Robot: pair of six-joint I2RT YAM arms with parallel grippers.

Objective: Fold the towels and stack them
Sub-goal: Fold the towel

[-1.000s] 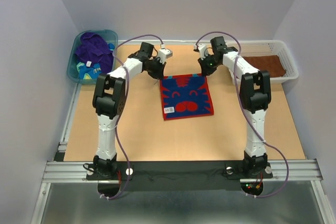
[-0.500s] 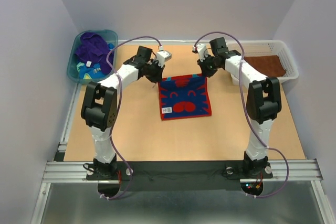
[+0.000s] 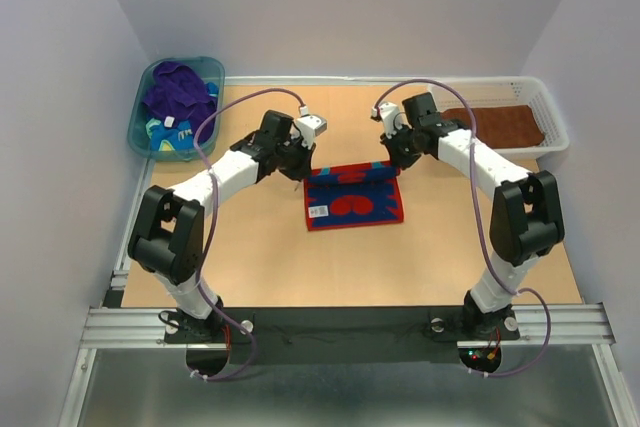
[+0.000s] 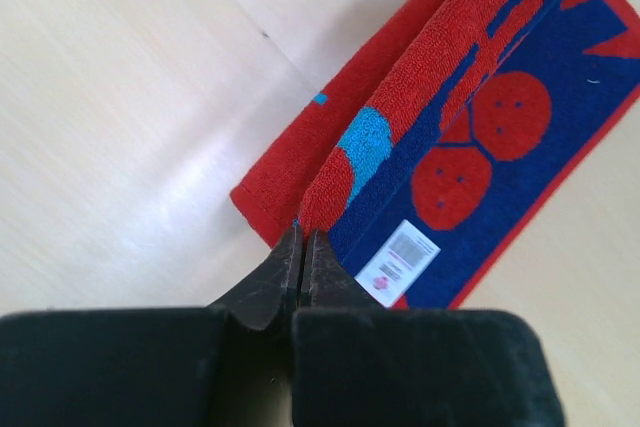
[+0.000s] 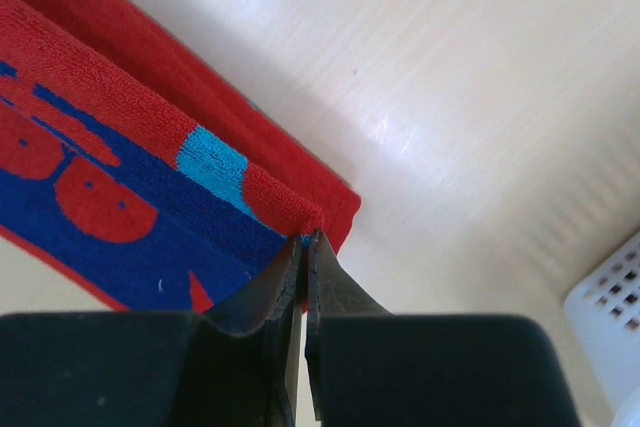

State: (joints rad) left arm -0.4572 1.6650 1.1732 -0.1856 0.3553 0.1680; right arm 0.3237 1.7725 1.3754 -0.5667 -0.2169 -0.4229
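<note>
Pulled toward 6 o'clock: far edge of the red towel (image 3: 355, 209).
The left gripper (image 4: 302, 239) and right gripper (image 5: 308, 239) each pinch a corner.

White arm segments (image 3: 225, 162), black joints (image 3: 165, 237), looping purple cables (image 3: 203, 132), black wedge-shaped fingers (image 4: 262, 282)

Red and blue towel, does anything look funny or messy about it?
Nothing stands out. The red and blue cloth towel lies straight; the left hand and right hand each pinch a far corner, lifted evenly.
</note>
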